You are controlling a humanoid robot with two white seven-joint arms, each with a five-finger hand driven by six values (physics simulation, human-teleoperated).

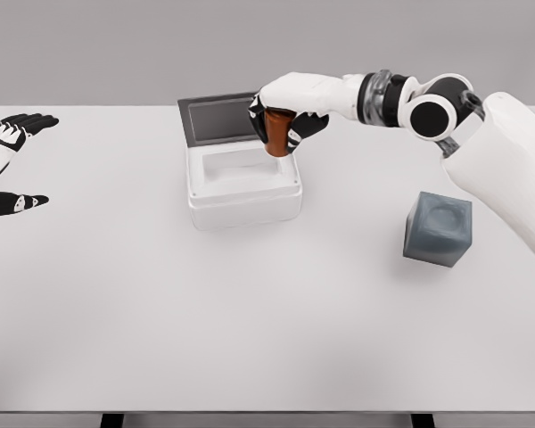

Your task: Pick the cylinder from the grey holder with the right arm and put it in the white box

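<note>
In the head view, you are looking at the right hand (283,116) reaching in from the right and hanging over the far right corner of the white box (243,189), its black fingers (308,127) curling tightly around the brown cylinder (278,134). The cylinder is sitting upright in that grasp, its lower end dipping toward the box's open cavity; you cannot tell whether it is touching the inside. The box's grey lid (219,118) is standing open behind it. The grey holder (438,229) is sitting well apart to the right on the table (267,339), showing only a round recess on top. Your left hand (11,134) is resting at the left edge, fingers stretching out flat and loose, gripping nothing.
</note>
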